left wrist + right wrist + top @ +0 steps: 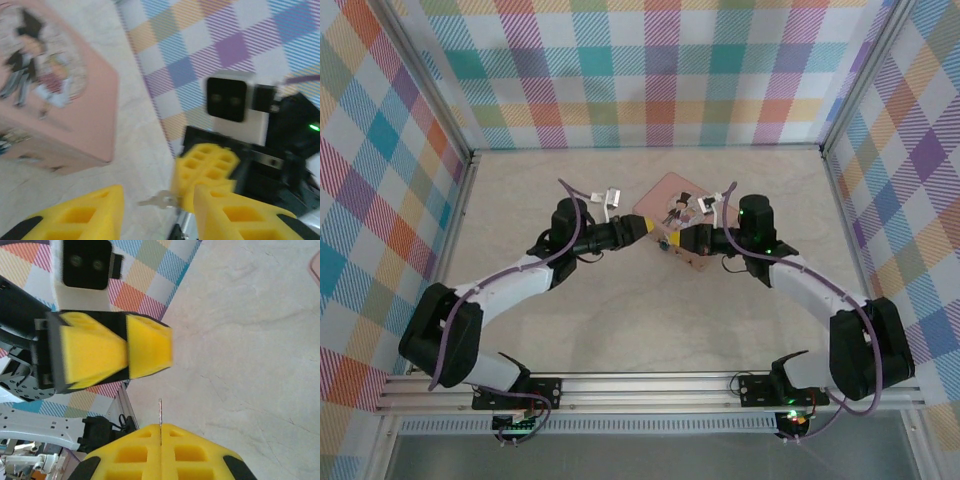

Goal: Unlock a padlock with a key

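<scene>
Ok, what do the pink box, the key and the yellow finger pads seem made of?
Pink box: matte, printed cartoon lid, rounded corners; tin or card, unclear. Key: silvery, glinting, likely metal. Yellow finger pads: matte, moulded pockets, probably plastic or rubber.

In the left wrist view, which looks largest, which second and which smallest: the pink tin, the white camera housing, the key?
1. pink tin, plainly largest, though the picture's edge cuts it off
2. white camera housing
3. key, by far the smallest
</scene>
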You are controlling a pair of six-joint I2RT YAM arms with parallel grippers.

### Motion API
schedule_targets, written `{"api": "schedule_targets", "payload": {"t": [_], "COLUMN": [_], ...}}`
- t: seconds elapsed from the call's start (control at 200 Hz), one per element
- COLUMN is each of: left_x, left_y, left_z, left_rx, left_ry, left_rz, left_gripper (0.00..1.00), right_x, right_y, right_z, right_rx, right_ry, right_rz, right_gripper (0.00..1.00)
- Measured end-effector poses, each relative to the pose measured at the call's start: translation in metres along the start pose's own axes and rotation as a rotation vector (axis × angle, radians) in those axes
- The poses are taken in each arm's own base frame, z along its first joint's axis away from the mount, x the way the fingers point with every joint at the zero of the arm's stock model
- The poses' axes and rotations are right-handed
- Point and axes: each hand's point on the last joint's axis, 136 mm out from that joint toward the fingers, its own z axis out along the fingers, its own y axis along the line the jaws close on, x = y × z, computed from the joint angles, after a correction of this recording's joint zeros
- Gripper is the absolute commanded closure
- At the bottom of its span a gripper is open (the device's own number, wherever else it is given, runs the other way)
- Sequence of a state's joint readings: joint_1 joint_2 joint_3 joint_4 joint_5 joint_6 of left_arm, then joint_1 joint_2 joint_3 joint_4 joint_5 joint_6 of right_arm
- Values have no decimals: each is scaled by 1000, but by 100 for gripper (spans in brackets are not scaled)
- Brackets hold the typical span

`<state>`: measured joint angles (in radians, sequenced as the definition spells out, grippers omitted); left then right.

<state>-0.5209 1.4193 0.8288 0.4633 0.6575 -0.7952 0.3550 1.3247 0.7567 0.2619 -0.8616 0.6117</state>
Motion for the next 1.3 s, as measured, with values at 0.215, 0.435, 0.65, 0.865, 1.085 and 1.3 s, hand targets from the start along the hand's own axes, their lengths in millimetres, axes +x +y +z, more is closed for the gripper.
{"api": "schedule_targets", "payload": {"t": [0.215, 0.435, 0.65, 0.865, 1.085, 1.3], "left_x": [9, 20, 22, 25, 29, 30], "left_y": [-36, -44, -57, -68, -63, -62], "left_z": [-5, -8, -9, -2, 4, 6], "left_rx": [127, 173, 228, 262, 256, 255], "left_ry": [96, 162, 177, 197, 216, 221], "left_rz": [60, 62, 74, 86, 65, 60], "left_gripper": [59, 60, 67, 69, 76, 87], "right_x": [-8, -5, -4, -4, -2, -3], "right_y": [29, 47, 52, 56, 60, 62], "right_z": [-6, -11, -12, -13, -12, -12], "right_rx": [-62, -117, -144, -166, -183, -194], "right_ry": [18, 36, 48, 53, 60, 58], "right_rz": [-63, -94, -100, -106, -110, -120], "right_gripper": [100, 100, 100, 100, 100, 100]}}
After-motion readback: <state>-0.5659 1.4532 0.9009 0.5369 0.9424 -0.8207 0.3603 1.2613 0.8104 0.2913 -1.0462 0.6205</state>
